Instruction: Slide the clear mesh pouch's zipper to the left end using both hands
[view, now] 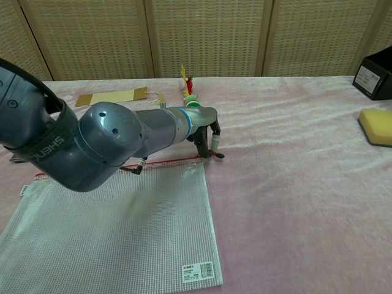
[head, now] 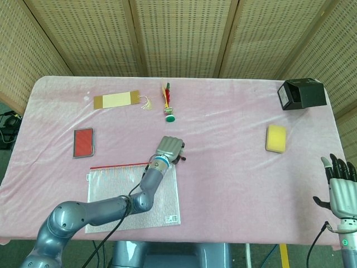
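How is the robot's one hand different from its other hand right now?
The left hand is out over the table, fingers curled down at the right end of the mesh pouch, by its red zipper; the right hand hangs off the table's right edge. The left hand's fingers are bent; the right hand's are spread, holding nothing. Whether the left hand actually grips the zipper pull is hidden. Both are grey with dark fingers.

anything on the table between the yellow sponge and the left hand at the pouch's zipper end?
Nothing: head view shows only bare pink cloth between the yellow sponge and the left hand at the mesh pouch corner.
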Robot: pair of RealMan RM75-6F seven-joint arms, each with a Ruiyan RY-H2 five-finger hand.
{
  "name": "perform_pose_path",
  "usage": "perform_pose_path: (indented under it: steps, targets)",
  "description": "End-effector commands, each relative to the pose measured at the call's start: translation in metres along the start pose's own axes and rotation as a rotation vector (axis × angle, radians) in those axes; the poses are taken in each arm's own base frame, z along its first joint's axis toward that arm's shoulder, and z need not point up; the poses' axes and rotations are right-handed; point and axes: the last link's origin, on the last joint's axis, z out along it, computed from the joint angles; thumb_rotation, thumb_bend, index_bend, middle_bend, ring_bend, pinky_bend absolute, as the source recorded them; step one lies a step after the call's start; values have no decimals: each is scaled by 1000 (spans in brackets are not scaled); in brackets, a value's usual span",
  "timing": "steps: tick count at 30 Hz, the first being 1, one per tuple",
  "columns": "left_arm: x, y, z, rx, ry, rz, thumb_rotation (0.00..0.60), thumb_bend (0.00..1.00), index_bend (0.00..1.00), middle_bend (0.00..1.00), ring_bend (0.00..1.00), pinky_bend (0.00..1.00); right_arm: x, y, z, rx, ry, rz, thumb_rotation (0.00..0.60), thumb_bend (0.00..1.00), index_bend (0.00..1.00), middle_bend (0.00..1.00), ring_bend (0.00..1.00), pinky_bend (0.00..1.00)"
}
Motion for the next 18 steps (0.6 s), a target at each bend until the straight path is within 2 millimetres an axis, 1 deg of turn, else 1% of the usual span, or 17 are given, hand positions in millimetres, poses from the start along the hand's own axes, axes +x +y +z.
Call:
perform_pose_path:
  steps: [1, 5, 9, 14, 18]
  targets:
    - [15, -3, -6, -13, 22, -44, 600, 507, 832, 924, 931, 1000, 0, -1, -1, 4, 1, 2, 600, 0, 18, 0, 0, 0]
    - [32, -9, -18, -34, 42, -77, 600, 509, 837, 926, 931, 1000, 0, -2, -1, 12, -1, 6, 600, 0, 18, 0, 0, 0]
    - [49, -20, -36, -56, 64, -111, 600, 512, 841, 930, 931, 1000, -2, -5, -2, 25, -11, 13, 600, 0, 19, 0, 0, 0]
    - [65, -33, -55, -82, 84, -144, 600, 514, 845, 932, 932, 1000, -5, -9, -2, 40, -41, 42, 600, 0, 20, 0, 0, 0]
    - [78, -41, -67, -102, 85, -190, 600, 515, 848, 933, 932, 1000, -6, -17, 5, 71, -60, 68, 600, 0, 32, 0, 0, 0]
